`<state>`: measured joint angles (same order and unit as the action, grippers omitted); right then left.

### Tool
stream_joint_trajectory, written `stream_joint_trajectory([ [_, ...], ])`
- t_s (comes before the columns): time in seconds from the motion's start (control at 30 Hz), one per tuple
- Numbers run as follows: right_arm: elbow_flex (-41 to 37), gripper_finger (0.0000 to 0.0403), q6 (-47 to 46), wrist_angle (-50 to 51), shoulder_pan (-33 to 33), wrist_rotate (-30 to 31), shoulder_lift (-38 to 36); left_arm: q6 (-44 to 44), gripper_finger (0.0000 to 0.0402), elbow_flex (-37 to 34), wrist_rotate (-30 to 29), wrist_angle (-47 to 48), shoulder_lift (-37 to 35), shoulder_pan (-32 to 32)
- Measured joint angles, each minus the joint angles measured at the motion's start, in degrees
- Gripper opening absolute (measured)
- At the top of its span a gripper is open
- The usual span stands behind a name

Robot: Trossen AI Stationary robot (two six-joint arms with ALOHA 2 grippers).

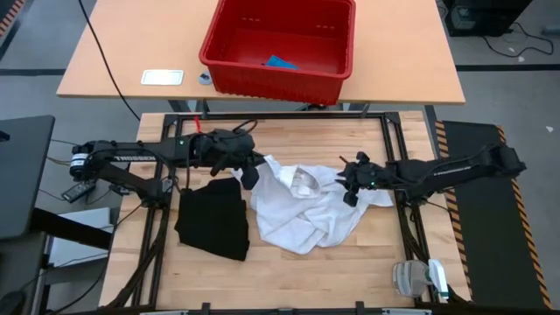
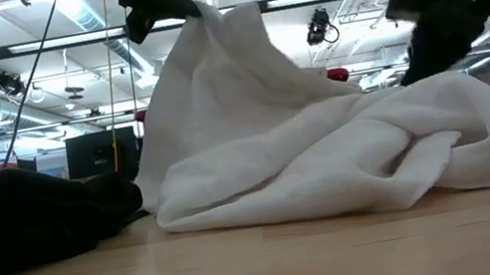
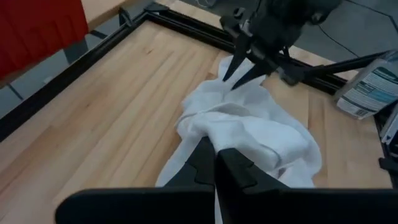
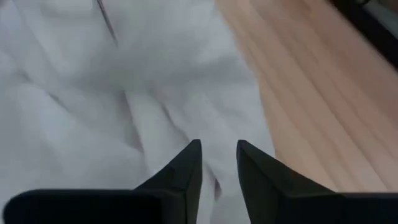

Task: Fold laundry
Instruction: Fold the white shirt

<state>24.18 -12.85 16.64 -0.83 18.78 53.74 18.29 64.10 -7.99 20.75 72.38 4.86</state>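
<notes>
On wooden table [image 1: 289, 271], left claw [image 1: 251, 172] grips white T-shirt [image 1: 306, 214]; right claw [image 1: 348, 185] hangs parted above it.

overhead, table-level, two wrist close-ups

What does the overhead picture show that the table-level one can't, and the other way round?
Only the overhead view shows the red basket on the far table with a small blue piece inside, and both arms' full length. Only the table-level view shows how the left hand lifts a corner of the white T-shirt into a peak, with the room's ceiling lights behind. Both show the crumpled shirt, the black garment beside it, and the right hand at the shirt's other side.
</notes>
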Motion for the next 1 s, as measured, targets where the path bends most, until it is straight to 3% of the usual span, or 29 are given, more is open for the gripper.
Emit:
stream_joint_trajectory([
  [0.33,-4.5,0.0111,10.77,-6.4,0.32,0.8,6.05,1.68,0.0,0.0,-3.61,3.42,0.26,-0.02],
  [0.83,-4.5,0.0112,15.26,-17.06,2.77,2.7,16.22,2.4,0.0,0.0,-4.42,3.58,0.44,2.42],
  [1.0,-4.45,0.0074,12.38,-20.71,5.13,2.65,17.21,2.36,0.0,0.0,-4.45,3.73,0.43,4.04],
])
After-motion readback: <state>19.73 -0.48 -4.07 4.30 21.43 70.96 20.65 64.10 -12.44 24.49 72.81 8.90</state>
